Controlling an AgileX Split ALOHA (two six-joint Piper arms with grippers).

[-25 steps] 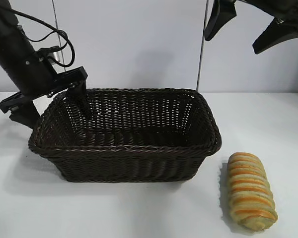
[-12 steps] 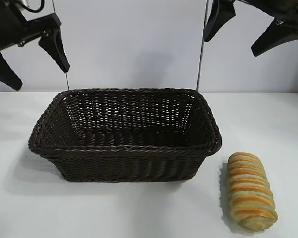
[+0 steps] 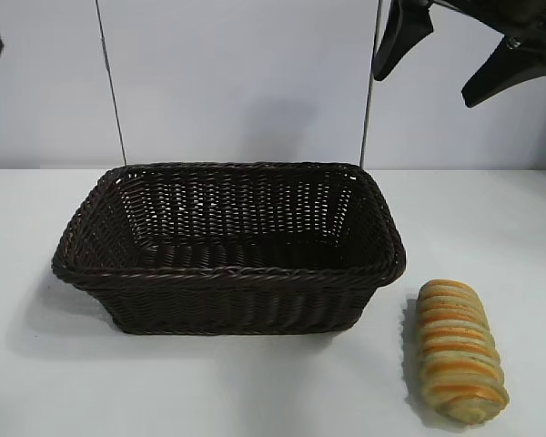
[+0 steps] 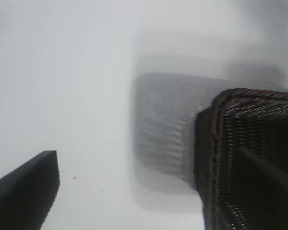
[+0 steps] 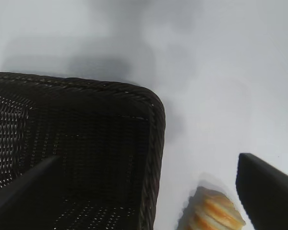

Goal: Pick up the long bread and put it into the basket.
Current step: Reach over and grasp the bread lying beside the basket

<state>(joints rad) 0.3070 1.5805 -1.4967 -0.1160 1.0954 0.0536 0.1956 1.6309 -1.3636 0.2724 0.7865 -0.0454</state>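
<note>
Long bread (image 3: 460, 350) lies right of the basket (image 3: 227, 273); the spread, empty right gripper (image 3: 455, 55) should descend and straddle its narrow width.

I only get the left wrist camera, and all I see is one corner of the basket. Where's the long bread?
Observer: The long bread lies on the table, outside the basket, just off its right end and nearer the front.
Operator: Is anything in the basket already?
Observer: No. The exterior view looks right into it, and it is empty.
Operator: Where's the other claw?
Observer: The right claw hangs open, high above the basket's right end. The bread's tip shows below it in its own wrist view.
</note>
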